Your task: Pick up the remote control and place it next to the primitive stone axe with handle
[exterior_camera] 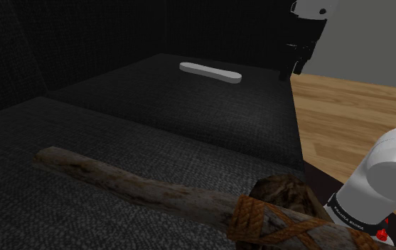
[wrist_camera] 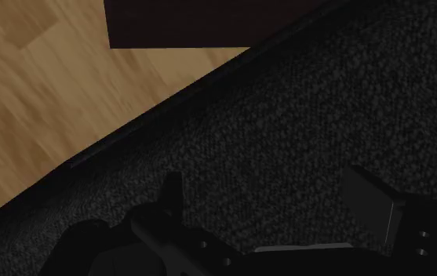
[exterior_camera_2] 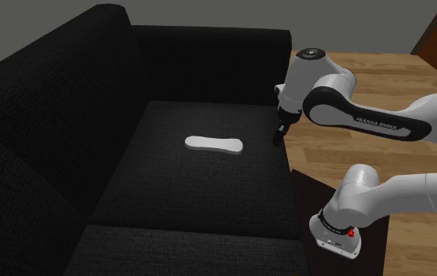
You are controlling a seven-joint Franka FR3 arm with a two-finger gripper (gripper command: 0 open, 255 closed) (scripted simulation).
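The approach was judged in hand: the end effector [exterior_camera_2: 277, 138] was held open and empty above the sofa's [exterior_camera_2: 201, 196] front edge. The white remote control [exterior_camera_2: 214, 145] was seen mid-cushion, well apart from the stone axe [exterior_camera: 153, 190]; centring over it was called for next.

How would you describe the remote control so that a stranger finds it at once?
Look at the black sofa. In the middle of one seat cushion lies the remote control. It is flat, white and long with rounded ends, unlike the brown axe on the next cushion.
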